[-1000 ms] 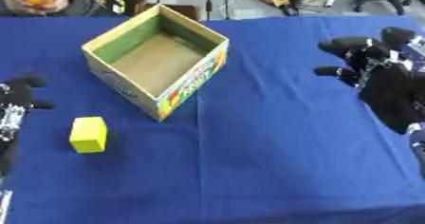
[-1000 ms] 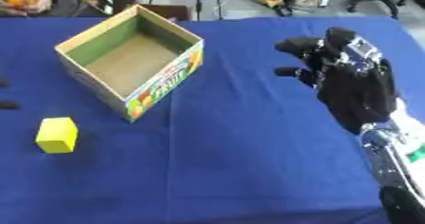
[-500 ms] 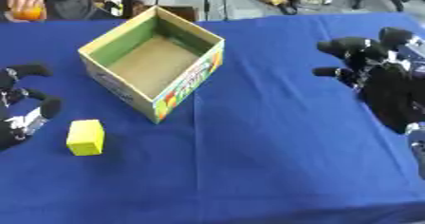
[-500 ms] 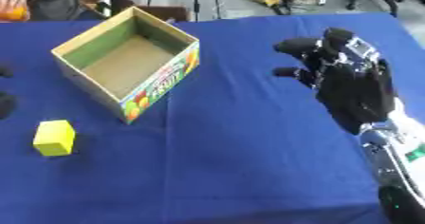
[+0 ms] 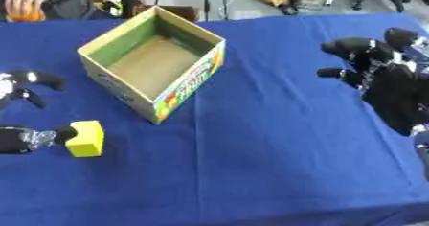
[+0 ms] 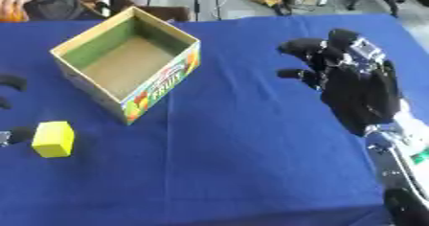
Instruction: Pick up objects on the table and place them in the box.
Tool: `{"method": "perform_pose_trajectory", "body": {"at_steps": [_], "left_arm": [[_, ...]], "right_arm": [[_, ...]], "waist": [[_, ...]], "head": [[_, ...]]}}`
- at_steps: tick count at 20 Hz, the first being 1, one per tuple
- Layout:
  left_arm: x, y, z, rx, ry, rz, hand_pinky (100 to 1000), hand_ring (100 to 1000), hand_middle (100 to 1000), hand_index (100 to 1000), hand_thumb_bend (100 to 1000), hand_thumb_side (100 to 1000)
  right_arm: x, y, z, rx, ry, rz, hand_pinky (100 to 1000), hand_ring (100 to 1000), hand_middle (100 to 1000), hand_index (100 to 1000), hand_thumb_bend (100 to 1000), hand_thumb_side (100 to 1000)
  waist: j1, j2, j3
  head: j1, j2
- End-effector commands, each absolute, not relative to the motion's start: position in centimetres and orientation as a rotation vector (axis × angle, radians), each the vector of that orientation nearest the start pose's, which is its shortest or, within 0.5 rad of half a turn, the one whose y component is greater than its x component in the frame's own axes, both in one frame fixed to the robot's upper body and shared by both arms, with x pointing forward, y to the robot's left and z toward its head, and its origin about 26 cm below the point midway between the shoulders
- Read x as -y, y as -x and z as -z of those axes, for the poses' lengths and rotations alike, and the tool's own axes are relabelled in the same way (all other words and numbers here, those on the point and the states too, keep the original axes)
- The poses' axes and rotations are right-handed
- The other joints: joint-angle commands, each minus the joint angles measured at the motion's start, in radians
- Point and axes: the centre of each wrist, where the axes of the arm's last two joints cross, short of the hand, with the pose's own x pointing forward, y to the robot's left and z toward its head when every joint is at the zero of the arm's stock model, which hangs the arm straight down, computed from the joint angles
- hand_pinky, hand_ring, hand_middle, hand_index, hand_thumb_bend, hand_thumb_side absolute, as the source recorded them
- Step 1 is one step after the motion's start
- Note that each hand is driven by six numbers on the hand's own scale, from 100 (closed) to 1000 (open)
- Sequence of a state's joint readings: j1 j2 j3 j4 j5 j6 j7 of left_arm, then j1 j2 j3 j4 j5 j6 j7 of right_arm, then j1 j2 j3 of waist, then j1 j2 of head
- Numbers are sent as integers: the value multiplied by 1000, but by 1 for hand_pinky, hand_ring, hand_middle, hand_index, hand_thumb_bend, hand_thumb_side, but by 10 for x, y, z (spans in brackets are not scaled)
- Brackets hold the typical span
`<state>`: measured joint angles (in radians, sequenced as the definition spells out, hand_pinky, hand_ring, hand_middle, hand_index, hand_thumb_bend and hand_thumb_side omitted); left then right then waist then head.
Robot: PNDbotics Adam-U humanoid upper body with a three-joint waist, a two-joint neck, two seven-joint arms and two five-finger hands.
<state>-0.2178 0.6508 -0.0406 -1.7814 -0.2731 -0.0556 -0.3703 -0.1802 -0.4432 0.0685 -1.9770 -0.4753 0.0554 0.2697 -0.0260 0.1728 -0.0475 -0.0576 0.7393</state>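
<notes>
My left hand (image 5: 25, 119) has come in from the left edge since a second ago and is now at the yellow block (image 5: 85, 138). A thumb tip touches the block's left face, fingers spread above it, not closed on it. Block sits on the blue worktop (image 5: 268, 163), just left of the box's near corner. Box (image 5: 155, 67) is open, tilted diamond-wise, nothing visible inside. My right hand (image 6: 356, 88) hangs idle over the right side, fingers loosely apart, holding nothing.
</notes>
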Motion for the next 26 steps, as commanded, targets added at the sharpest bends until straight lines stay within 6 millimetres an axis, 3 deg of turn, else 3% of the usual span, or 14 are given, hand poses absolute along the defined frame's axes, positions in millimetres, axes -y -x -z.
{"method": "perform_pose_trajectory", "body": {"at_steps": [1, 7, 16, 26], "left_arm": [[-343, -314, -178, 1660, -535, 1247, 601, 818, 676, 816, 710, 449], [-349, -315, -187, 1596, -598, 1342, 591, 772, 671, 818, 746, 414], [-344, -316, -189, 1480, -647, 1479, 591, 666, 674, 822, 749, 446], [-328, -325, -174, 1458, -747, 1506, 585, 600, 664, 815, 722, 454]], "right_arm": [[277, -286, -176, 1992, -431, -540, 819, 1000, 788, 794, 100, 1000], [277, -286, -175, 1991, -429, -540, 819, 1000, 788, 794, 100, 1000], [277, -286, -175, 1992, -430, -540, 819, 1000, 788, 793, 100, 1000], [276, -286, -174, 1990, -434, -541, 819, 1000, 788, 793, 100, 1000]], "waist": [[3, -14, 1], [3, -15, 4], [1, -15, 3], [-2, -14, -1]], "head": [[0, 10], [-3, 11], [-4, 11], [-1, 12]]}}
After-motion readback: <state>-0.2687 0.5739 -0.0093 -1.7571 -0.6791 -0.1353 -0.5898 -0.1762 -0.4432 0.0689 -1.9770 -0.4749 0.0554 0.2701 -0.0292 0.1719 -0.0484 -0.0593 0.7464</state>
